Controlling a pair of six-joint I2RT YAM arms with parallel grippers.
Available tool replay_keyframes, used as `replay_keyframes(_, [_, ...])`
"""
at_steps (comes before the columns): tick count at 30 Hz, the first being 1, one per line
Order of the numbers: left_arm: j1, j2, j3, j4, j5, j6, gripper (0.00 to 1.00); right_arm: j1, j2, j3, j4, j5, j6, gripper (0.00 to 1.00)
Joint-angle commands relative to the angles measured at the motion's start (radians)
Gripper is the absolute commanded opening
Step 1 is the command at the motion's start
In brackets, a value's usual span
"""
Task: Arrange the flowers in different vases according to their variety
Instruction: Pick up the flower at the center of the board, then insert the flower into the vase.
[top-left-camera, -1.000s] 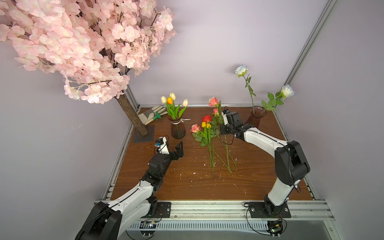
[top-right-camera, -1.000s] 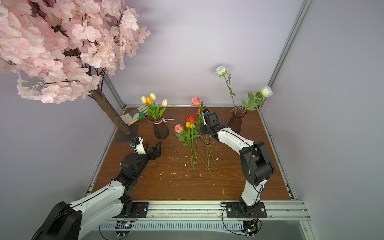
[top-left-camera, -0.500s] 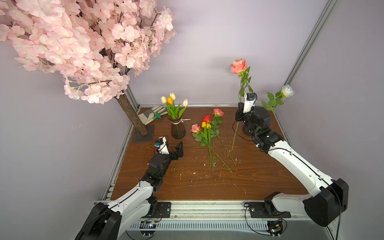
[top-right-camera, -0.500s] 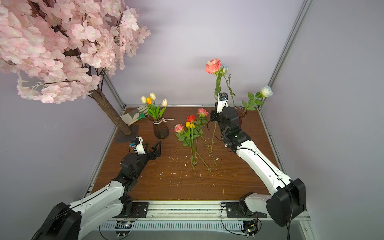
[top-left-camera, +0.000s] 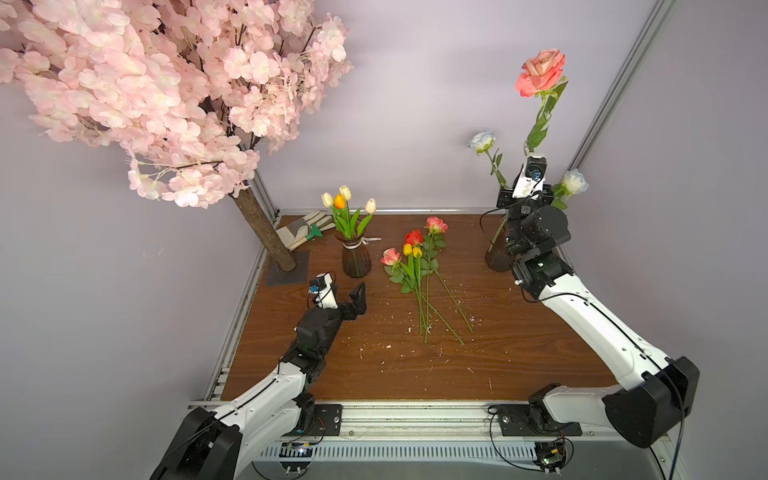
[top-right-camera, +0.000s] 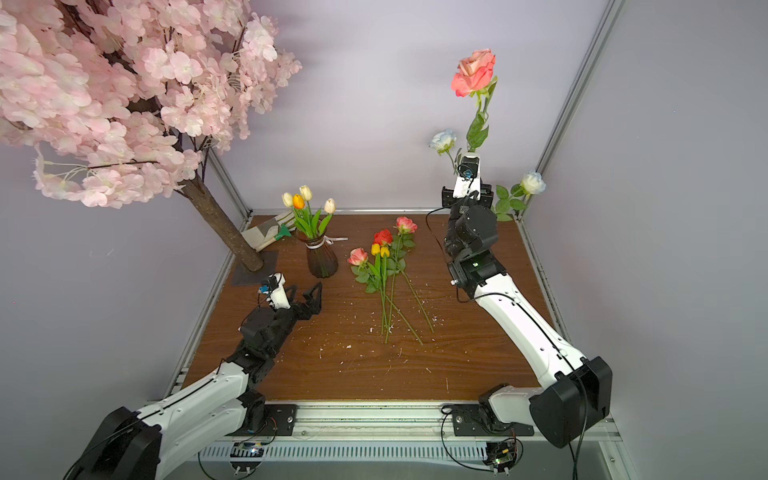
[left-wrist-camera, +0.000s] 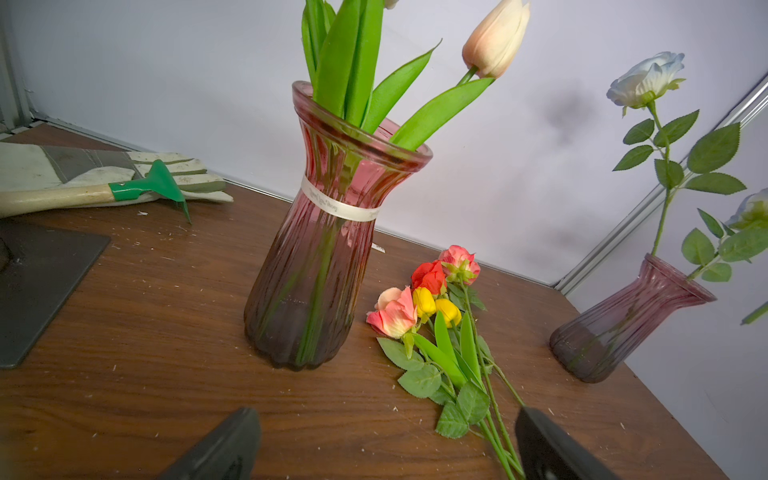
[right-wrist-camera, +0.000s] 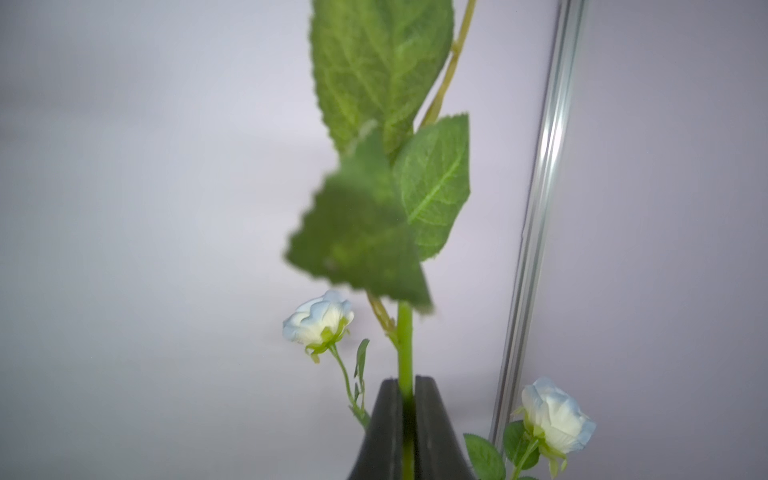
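My right gripper (right-wrist-camera: 406, 384) is shut on the green stem of a pink rose (top-left-camera: 540, 72), held upright high at the back right. The stem's lower part hangs in front of a plain ribbed vase (top-left-camera: 496, 261), which my arm half hides. Two white roses (top-left-camera: 482, 140) (top-left-camera: 575, 182) stand in that vase. The ribboned vase (top-left-camera: 355, 259) holds cream and orange tulips (top-left-camera: 345, 203). Loose flowers (top-left-camera: 415, 257) lie mid-table: pink and red roses and yellow tulips. My left gripper (top-right-camera: 303, 293) is open and empty, low in front of the ribboned vase (left-wrist-camera: 328, 232).
A big pink blossom tree fills the back left, with its trunk (top-left-camera: 266, 232) on a dark base plate (top-left-camera: 289, 272). A work glove and a green hand rake (top-left-camera: 305, 230) lie behind the ribboned vase. Grey walls and aluminium rails (top-left-camera: 245, 303) bound the wooden table.
My right arm has carried the pink rose from the loose pile up and to the back right, over by the plain vase, and raised it higher. The left arm has not moved.
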Motion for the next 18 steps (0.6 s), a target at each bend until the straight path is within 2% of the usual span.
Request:
replay_keyframes(1, [-0.008, -0.012, 0.000, 0.015, 0.007, 0.009, 0.99, -0.013, 0.047, 0.060, 0.261, 0.059, -0.188, 0.00])
replay_keyframes(4, [-0.010, -0.011, 0.000, 0.014, 0.008, 0.010, 0.99, -0.031, 0.096, 0.080, 0.353, 0.070, -0.264, 0.00])
replay_keyframes(8, [-0.008, -0.010, 0.000, 0.017, 0.007, 0.013, 0.99, -0.065, 0.144, 0.111, 0.412, 0.058, -0.294, 0.00])
replay_keyframes(18, [-0.009, -0.004, 0.000, 0.023, 0.007, 0.016, 0.99, -0.155, 0.223, 0.134, 0.378, -0.011, -0.177, 0.00])
